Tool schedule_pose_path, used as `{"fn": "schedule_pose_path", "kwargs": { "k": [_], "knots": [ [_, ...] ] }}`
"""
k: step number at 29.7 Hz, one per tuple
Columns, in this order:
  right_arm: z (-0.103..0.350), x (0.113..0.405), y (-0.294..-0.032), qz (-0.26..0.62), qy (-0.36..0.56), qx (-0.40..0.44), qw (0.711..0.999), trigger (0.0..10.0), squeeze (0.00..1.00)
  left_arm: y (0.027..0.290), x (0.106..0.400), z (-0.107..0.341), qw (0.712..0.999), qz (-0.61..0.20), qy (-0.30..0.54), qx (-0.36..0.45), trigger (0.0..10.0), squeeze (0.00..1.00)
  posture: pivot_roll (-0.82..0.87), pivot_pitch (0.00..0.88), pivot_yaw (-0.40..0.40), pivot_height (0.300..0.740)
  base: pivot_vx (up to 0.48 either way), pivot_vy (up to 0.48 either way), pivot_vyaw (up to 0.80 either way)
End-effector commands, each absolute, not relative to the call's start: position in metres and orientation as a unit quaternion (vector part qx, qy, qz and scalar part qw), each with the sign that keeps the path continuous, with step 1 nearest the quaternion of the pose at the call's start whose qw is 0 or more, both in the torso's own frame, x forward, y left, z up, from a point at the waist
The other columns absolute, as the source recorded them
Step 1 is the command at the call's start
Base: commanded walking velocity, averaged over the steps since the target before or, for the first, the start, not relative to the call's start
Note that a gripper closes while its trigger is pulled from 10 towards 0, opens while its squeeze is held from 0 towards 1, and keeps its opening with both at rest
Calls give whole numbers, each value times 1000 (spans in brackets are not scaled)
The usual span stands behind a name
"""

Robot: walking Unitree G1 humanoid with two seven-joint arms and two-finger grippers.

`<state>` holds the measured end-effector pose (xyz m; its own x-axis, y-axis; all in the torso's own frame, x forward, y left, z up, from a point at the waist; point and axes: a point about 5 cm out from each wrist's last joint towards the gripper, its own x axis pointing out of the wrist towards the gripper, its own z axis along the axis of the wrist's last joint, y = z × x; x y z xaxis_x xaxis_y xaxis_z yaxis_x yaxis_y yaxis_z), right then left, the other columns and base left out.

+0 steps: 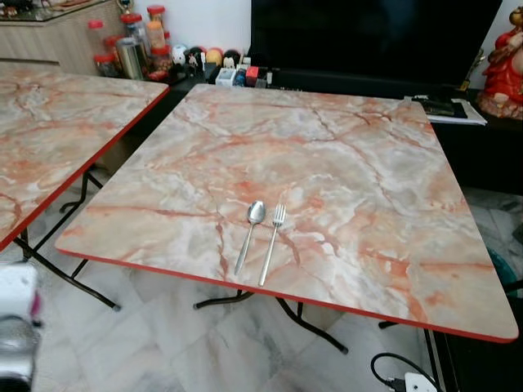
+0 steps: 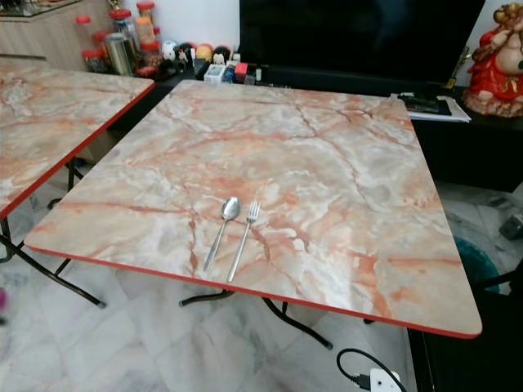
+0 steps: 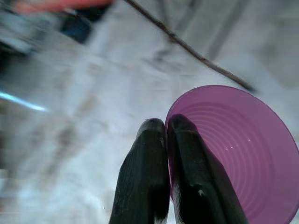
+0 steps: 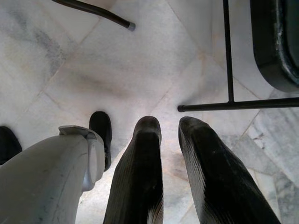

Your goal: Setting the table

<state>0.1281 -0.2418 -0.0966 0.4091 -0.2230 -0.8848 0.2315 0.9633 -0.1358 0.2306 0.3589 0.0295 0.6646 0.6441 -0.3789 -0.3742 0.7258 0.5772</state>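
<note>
Big pink-and-white marble table [image 1: 343, 163] with a red edge, standing on a pale tiled floor [image 1: 163, 343]. Near the front edge of the table, a bit left of the middle: a shiny spoon [image 1: 250, 234] and a shiny fork [image 1: 272, 242], lying side by side, close but not touching. Spoon on the left, fork on the right. Round and pointy ends toward the far edge, handles toward the front edge.

Down low at the robot's left side, over the floor: the left claw [image 3: 167, 140], clenched on the rim of a purple cup [image 3: 243, 154]. One black finger [image 3: 145, 177] outside the rim, the other inside, pinching the thin wall between them. Cup in the air, not on the table. Rings showing inside the cup. Picture from that wrist blurry. A bit of the silver left arm [image 1: 16, 327] showing at the lower left corner of the head view, with a tiny speck of purple beside it.

Right claw [image 4: 169, 128] hanging low above the floor, fingers a little apart, nothing between them. Next to it a silver leg of the robot [image 4: 42, 182] and thin black table legs [image 4: 229, 56].

A second marble table [image 1: 49, 131] on the left. Behind the far edge: a dark TV [image 1: 368, 33], jars with red lids [image 1: 131, 37], small toys [image 1: 208, 57], and a red statue [image 1: 502, 65] at the far right. White part of the robot's right wrist, with its cable, above the floor.
</note>
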Motion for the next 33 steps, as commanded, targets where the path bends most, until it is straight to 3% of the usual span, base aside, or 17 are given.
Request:
{"fn": "schedule_pose_path", "kwargs": {
  "k": [1, 6, 17, 28, 33],
  "knots": [
    [-95, 129, -244, -142, 521, 9, 842, 10000, 0, 348, 229, 17, 901, 257, 296, 185, 10000, 0, 58, 0, -11, 732, 0, 0, 0],
    [-95, 129, -244, -142, 520, 10, 842, 10000, 0, 313, 217, -19, 919, 199, 333, 64, 10000, 0, 50, 0, -10, 732, 0, 0, 0],
    [-95, 129, -246, -147, 512, 27, 846, 10000, 0, 275, 201, -49, 915, 186, 355, -40, 10000, 0, 16, 0, -22, 732, 0, 0, 0],
    [-95, 127, -246, -161, 508, 30, 846, 10000, 0, 274, 179, -63, 900, 194, 383, -74, 10000, 0, 23, 0, -16, 732, 0, 0, 0],
    [-96, 125, -245, -165, 509, 41, 844, 10000, 0, 287, 158, -68, 885, 209, 411, -68, 10000, 0, 16, 0, -7, 732, 0, 435, -629]
  ]
}}
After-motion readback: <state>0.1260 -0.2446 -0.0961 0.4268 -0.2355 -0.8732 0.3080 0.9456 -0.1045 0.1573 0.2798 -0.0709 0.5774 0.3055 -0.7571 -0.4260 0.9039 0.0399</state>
